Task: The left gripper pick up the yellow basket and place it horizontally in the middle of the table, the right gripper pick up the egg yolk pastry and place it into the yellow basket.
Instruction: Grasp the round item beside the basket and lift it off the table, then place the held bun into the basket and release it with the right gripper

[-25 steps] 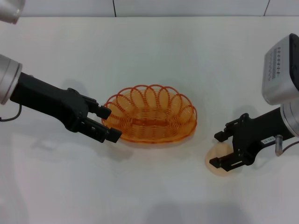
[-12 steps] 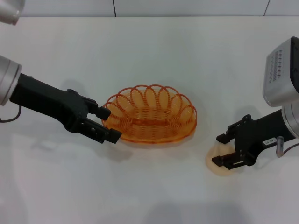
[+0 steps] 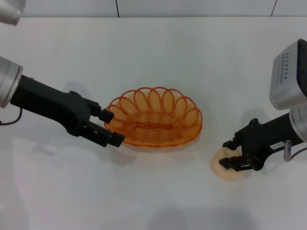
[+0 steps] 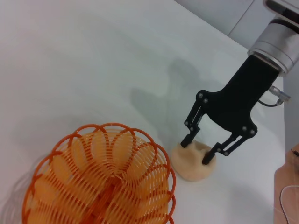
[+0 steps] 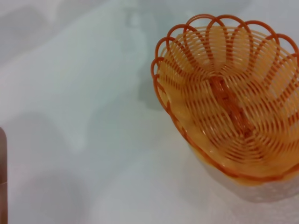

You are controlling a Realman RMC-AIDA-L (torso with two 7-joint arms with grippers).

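The yellow basket (image 3: pixel 153 117) lies lengthwise across the middle of the table (image 3: pixel 153 52), empty. It also shows in the left wrist view (image 4: pixel 98 182) and the right wrist view (image 5: pixel 229 98). My left gripper (image 3: pixel 110 127) is open at the basket's left end, its tips right beside the rim. The egg yolk pastry (image 3: pixel 231 171) sits on the table to the right of the basket. My right gripper (image 3: pixel 227 153) is closing, low over the pastry, one finger on each side of it. The left wrist view shows this too, with the right gripper (image 4: pixel 197 150) over the pastry (image 4: pixel 194 164).
The table's far edge meets a grey wall (image 3: pixel 192 7). A brown surface with a white cable (image 4: pixel 290 186) lies past the table's right edge. My right arm's grey housing (image 3: pixel 288 72) hangs over the right side.
My right gripper has come down onto the pastry and its fingers now sit closer around it. The left gripper and the basket have not moved.
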